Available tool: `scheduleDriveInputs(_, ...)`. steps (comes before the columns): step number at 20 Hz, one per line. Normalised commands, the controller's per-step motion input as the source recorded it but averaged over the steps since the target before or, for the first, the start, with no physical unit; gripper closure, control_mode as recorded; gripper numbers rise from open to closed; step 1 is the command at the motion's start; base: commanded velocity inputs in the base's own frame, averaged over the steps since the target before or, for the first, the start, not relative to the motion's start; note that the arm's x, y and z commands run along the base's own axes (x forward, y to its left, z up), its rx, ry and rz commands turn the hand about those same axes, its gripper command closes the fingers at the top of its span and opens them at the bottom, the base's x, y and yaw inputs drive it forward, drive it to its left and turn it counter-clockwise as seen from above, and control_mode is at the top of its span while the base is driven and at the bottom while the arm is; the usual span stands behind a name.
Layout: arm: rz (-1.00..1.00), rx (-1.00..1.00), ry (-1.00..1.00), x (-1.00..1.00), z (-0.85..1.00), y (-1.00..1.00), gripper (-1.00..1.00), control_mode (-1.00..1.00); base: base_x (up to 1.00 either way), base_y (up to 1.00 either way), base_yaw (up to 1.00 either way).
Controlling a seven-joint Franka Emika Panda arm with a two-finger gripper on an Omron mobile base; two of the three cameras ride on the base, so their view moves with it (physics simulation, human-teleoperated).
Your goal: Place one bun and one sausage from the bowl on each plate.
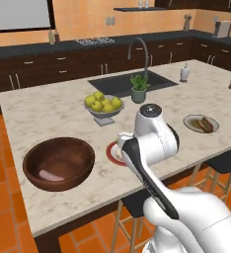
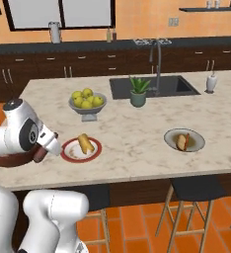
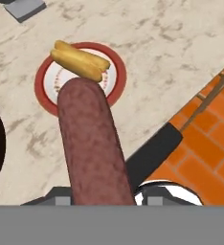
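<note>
From the left, the deep wooden bowl (image 1: pixel 58 163) sits on the marble counter (image 1: pixel 48 113) with a pale pink piece inside, near the red-rimmed plate (image 1: pixel 113 153). From the right, that plate carries a golden bun (image 2: pixel 85 143) — the grey plate (image 2: pixel 184 140) lies well apart. In the hand view, the gripper (image 3: pixel 104 198) clasps a long, mottled sausage (image 3: pixel 92 148) above the plate.

On the red-rimmed plate (image 2: pixel 81 149) the bun (image 2: pixel 85 143) takes up the far half — the near half of the plate lies bare. The wooden bowl (image 1: pixel 58 163) stands just beside it on the arm's left, walls high. Behind the plate the grey fruit bowl (image 2: pixel 88 105) rises, with the potted plant (image 2: pixel 138 92) further back. Between this plate and the grey plate (image 2: pixel 184 140) the marble counter (image 2: pixel 137 133) runs open — a wide free stretch.
</note>
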Motion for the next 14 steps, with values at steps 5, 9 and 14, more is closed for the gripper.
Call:
scheduleDriveInputs(5, 0.35, -0.02, 0.04, 0.97, -0.07, 0.07, 1.00, -1.00, 0.00, 0.00, 0.00)
scheduleDriveInputs(9, 0.30, -0.20, 0.12, 0.85, -0.66, 0.00, 1.00, -1.00, 0.00, 0.00, 0.00)
scheduleDriveInputs(14, 0.33, -0.15, 0.13, 0.82, -0.88, 0.06, 1.00, -1.00, 0.00, 0.00, 0.00)
